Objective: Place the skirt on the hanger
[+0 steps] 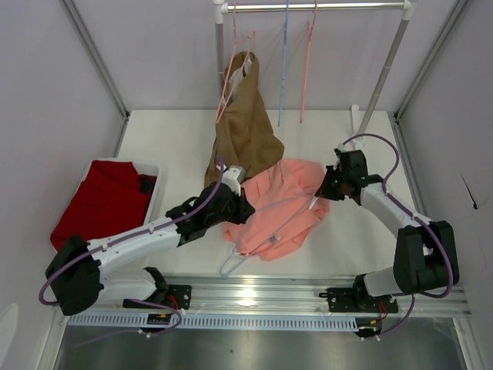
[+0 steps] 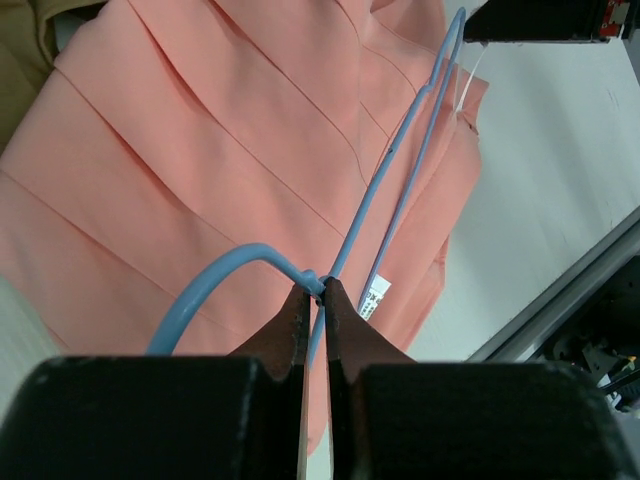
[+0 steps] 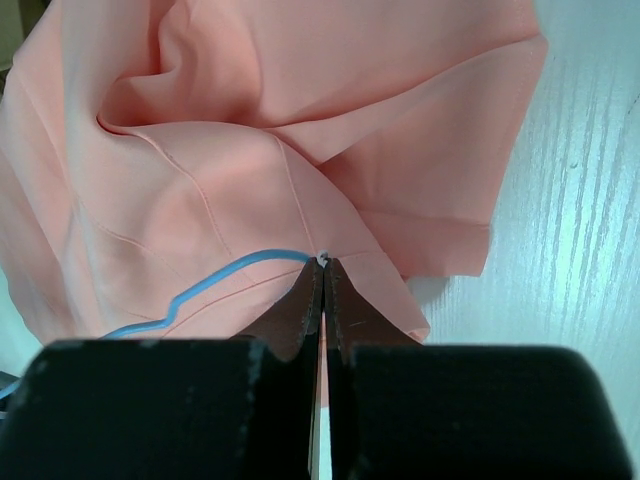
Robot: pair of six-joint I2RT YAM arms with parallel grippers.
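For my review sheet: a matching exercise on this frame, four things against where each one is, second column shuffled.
1 skirt
2 hanger
3 brown garment
4 dark red cloth

a in the white bin at the left
b hanging from the rail
c spread on the table
d pinched by the left gripper

Pairs: 1-c; 2-d; 3-b; 4-a

White arms point(image 1: 131, 243), black joints point(image 1: 73, 277), purple cables point(image 1: 385, 146); left gripper point(image 2: 315, 292) pads point(image 2: 290, 330) seemingly reddish-brown.
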